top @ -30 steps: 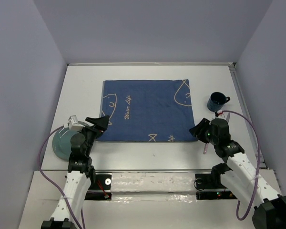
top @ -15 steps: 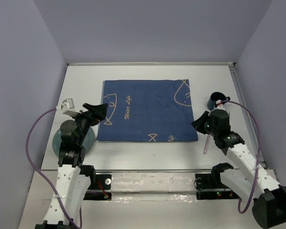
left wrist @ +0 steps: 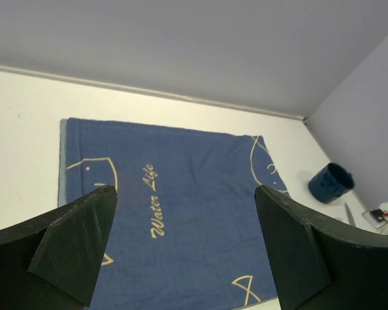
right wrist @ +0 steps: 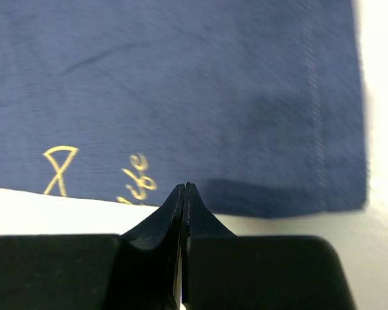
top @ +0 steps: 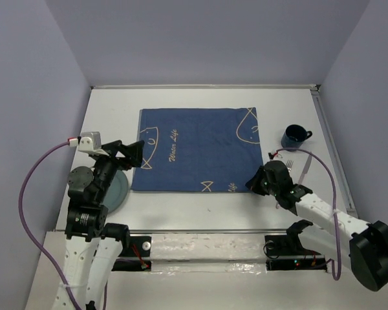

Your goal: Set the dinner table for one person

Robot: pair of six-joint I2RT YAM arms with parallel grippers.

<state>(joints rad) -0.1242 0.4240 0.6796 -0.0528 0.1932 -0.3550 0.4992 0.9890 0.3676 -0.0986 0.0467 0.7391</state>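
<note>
One dinner table [top: 200, 208]: matte white top that fills the floor of the booth and carries every other item.

One dark blue cloth [top: 197, 148] with pale line drawings, lying flat at the table's centre, nothing on it.

One right gripper [right wrist: 183, 192]: fingertips pressed together at the cloth's 5 o'clock corner, just over the hem. Whether any fabric is nipped cannot be told.

One left gripper [top: 130, 155]: fingers wide apart, empty, raised over the cloth's 9 o'clock edge.

One teal plate [top: 118, 192] at 8 o'clock of the cloth, partly under the left arm.

One dark blue mug [top: 295, 137] at 2 o'clock.

Two pieces of cutlery [top: 276, 155] at 3 o'clock, a fork and a knife.

Step in hand, judged: squaring the cloth. Nothing is set on it yet. The next move probably calls for the open left fingers to drop to the plate's rim.
</note>
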